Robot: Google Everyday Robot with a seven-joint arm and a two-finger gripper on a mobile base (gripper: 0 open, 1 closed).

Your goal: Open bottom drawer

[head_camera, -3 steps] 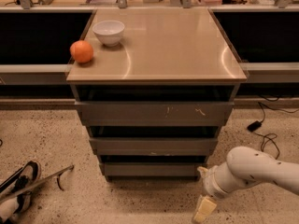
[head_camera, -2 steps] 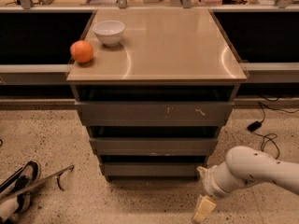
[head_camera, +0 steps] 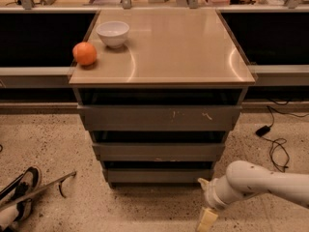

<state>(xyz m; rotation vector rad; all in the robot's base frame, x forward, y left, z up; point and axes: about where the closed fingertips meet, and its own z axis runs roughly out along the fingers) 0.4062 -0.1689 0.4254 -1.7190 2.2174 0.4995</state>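
The bottom drawer point(head_camera: 158, 176) is the narrowest, lowest grey front of the three under the tan tabletop point(head_camera: 164, 47). It sits flush and closed. Above it are the mid-sized front point(head_camera: 158, 151) and the widest scratched front point(head_camera: 159, 118). My gripper point(head_camera: 206, 215) hangs low at the lower right, on the end of the white arm point(head_camera: 260, 181), just in front of and to the right of the bottom drawer's right corner, not touching it. One pale fingertip point(head_camera: 206, 220) points down toward the floor.
An orange point(head_camera: 84, 53) sits at the tabletop's left front, with a white bowl behind it. A shoe point(head_camera: 19, 197) and a thin rod lie on the floor at the lower left. A black cable and plug point(head_camera: 270, 139) lie on the floor at right.
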